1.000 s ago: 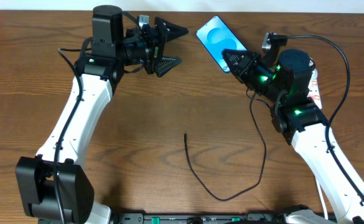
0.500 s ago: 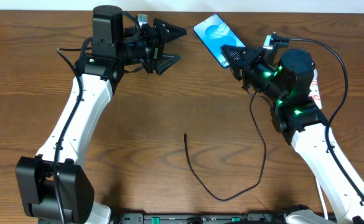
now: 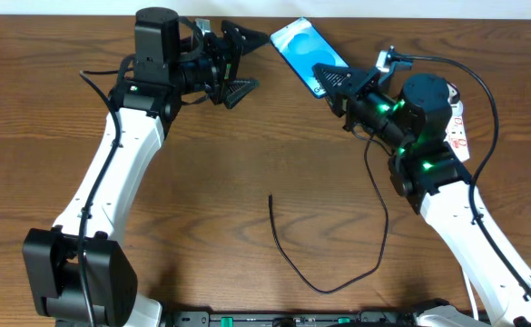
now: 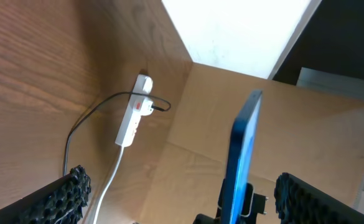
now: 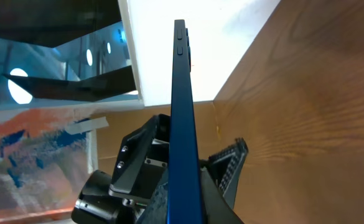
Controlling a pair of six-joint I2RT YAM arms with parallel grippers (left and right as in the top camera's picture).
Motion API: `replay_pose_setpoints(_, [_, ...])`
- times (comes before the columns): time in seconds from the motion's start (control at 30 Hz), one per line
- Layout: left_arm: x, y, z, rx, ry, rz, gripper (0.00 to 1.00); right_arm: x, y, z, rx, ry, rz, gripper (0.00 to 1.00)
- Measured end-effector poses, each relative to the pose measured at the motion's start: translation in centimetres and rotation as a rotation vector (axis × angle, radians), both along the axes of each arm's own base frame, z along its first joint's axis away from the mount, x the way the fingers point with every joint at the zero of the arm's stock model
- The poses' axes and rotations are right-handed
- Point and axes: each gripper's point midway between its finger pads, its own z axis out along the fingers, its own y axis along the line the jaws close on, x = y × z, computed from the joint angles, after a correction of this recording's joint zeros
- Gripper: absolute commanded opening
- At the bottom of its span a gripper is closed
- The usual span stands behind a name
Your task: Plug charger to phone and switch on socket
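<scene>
My right gripper (image 3: 331, 79) is shut on the lower end of the phone (image 3: 299, 53) and holds it above the table's far edge, blue screen up. In the right wrist view the phone (image 5: 182, 118) stands edge-on between that gripper's (image 5: 186, 208) pads. My left gripper (image 3: 244, 62) is open, just left of the phone. In the left wrist view the phone (image 4: 241, 155) stands edge-on between the spread fingers (image 4: 62, 200), touching neither. The charger (image 3: 356, 272) lies loose on the table, its tip (image 3: 270, 196) free. The socket (image 4: 135, 116) lies further off, a black cable in it.
The socket (image 3: 461, 125) shows only partly behind my right arm, at the right edge of the table. Its white cord (image 4: 109, 182) runs toward the camera in the left wrist view. A white wall (image 4: 306, 130) stands beyond the table's far edge.
My right gripper has carried the phone left and toward the far edge, closer to the left gripper. The left gripper's fingers have spread a little wider.
</scene>
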Motion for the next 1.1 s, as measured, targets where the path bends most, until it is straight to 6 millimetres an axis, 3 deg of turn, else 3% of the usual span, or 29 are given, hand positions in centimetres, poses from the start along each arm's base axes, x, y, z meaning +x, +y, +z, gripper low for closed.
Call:
replay_pose_setpoints(0.5, [0.6, 0.0, 1.1, -0.007, -0.065, 0.007, 0.96, -0.2, 0.3, 0.0, 0.092, 0.093, -0.011, 0.01])
replay_pose_setpoints(1.1, [0.9, 0.0, 1.3, -0.009, -0.081, 0.014, 0.96, -1.6, 3.0, 0.2, 0.169, 0.173, 0.038, 0.01])
